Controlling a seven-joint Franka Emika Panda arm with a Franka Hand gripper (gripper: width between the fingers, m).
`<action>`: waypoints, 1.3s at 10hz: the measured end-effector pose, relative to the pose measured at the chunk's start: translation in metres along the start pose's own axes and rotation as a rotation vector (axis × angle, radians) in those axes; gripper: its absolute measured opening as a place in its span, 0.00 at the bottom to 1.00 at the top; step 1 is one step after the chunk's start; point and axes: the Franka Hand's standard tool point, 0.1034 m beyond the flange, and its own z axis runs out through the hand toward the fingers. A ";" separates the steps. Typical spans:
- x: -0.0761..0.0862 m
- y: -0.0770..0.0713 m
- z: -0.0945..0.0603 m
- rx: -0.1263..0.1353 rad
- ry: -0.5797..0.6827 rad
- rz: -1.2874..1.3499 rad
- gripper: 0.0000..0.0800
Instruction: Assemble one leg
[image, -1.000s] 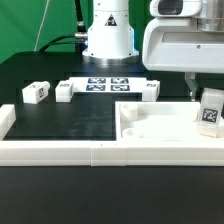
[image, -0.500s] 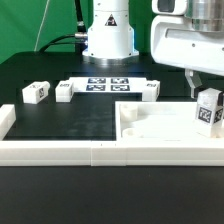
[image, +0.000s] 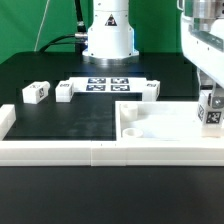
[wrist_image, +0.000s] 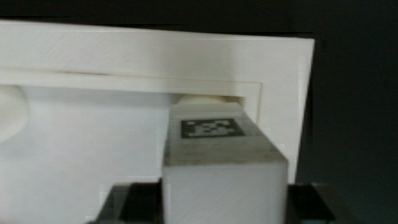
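Note:
My gripper (image: 210, 100) is at the exterior view's far right, shut on a leg (image: 212, 112), a chunky white block with a black-and-white tag facing the camera. It holds the leg upright over the right end of the large flat white panel (image: 165, 128). I cannot tell whether the leg touches the panel. In the wrist view the leg (wrist_image: 222, 155) sits between the two dark fingers of my gripper (wrist_image: 222, 205), tag up, near the panel's (wrist_image: 107, 95) corner by its raised rim.
Three more legs (image: 35, 92) (image: 64, 90) (image: 150, 89) lie around the marker board (image: 107, 84) at the back. A long white border rail (image: 60, 152) runs along the front. The robot base (image: 107, 30) stands behind.
My gripper has turned in place with the leg in it, now partly cut off by the frame edge. The other parts have not moved.

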 end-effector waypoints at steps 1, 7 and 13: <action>0.000 0.000 0.000 0.000 -0.002 0.077 0.37; -0.002 0.000 0.001 -0.002 -0.011 0.087 0.76; -0.007 0.001 0.001 -0.001 -0.008 -0.558 0.81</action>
